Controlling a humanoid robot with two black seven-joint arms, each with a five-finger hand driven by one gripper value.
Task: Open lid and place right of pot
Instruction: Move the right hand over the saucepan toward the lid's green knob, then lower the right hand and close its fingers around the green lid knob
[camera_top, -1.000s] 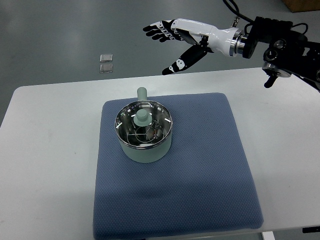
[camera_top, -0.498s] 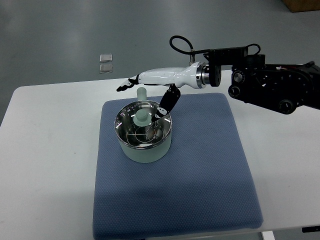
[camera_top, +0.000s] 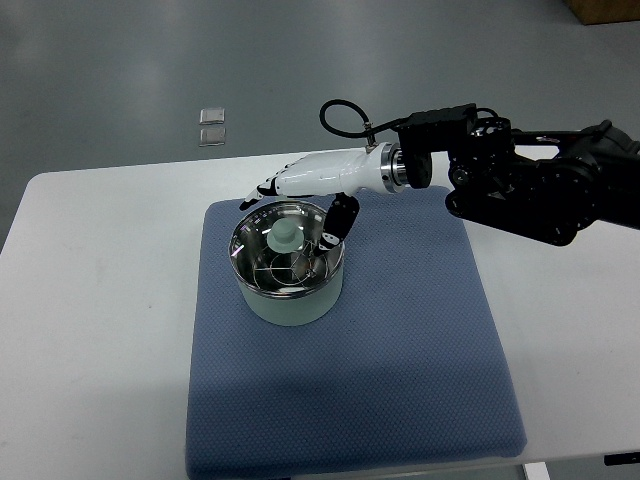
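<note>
Grey floor fills the background beyond a white counter (camera_top: 90, 300), and two small clear square pieces (camera_top: 211, 126) lie on that floor, well apart from the work. On the counter lies a blue quilted mat (camera_top: 400, 360), and toward the mat's far left part stands a pale green pot (camera_top: 288, 265) with a shiny metal rim. Its glass lid (camera_top: 290, 258) sits in place on the pot, with a pale green knob (camera_top: 284, 236) standing upright at its centre; through the glass some wire or metal parts show, too unclear to name.

Only the right arm is seen, a black jointed arm coming in from the right edge with a looped cable above its wrist. Its white right hand (camera_top: 305, 190) reaches over the far side of the pot. The fingers (camera_top: 262, 190) stretch out leftward over the far rim, spread and grasping nothing, while the black-tipped thumb (camera_top: 334, 222) points down at the lid's right edge, beside the knob. Whether the thumb touches the glass is hard to tell from this steep angle. The knob stands free, apart from the fingers. The mat right of the pot is bare.
</note>
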